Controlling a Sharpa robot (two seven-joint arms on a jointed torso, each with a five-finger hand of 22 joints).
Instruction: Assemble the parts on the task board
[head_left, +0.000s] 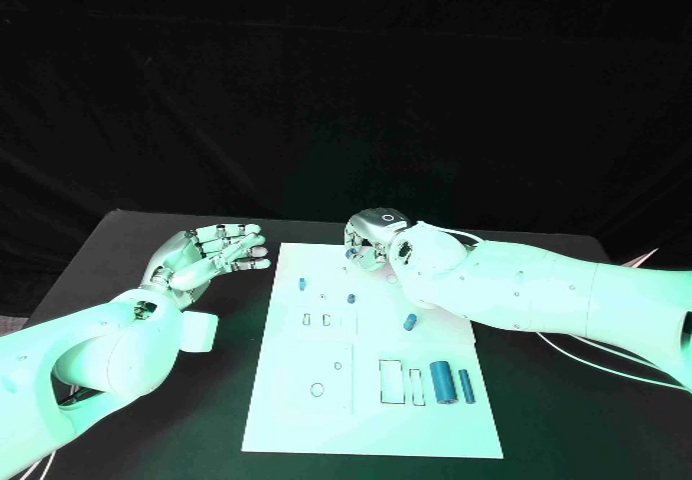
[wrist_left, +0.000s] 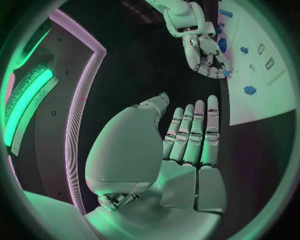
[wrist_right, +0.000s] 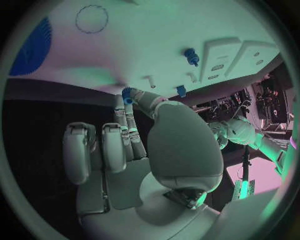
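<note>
The flat white rectangular task board (head_left: 378, 420) lies on the matte black table (head_left: 130, 250), bearing several small blue plastic parts: two cylinders on their sides near its close edge, one oval piece (head_left: 410, 322) mid-board and tiny pegs (head_left: 351, 298) beyond. The silver right hand (head_left: 378, 237) pinches a small blue part (wrist_right: 127, 95) at its fingertips (wrist_right: 128, 102), over the board's far edge. The silver left hand (head_left: 214, 252) hovers beside the board, fingers spread, holding nothing.

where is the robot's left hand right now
In the head view the left hand hovers over the black table just off the task board's far left corner, holding nothing; the right hand works across from it at the board's far edge.
</note>
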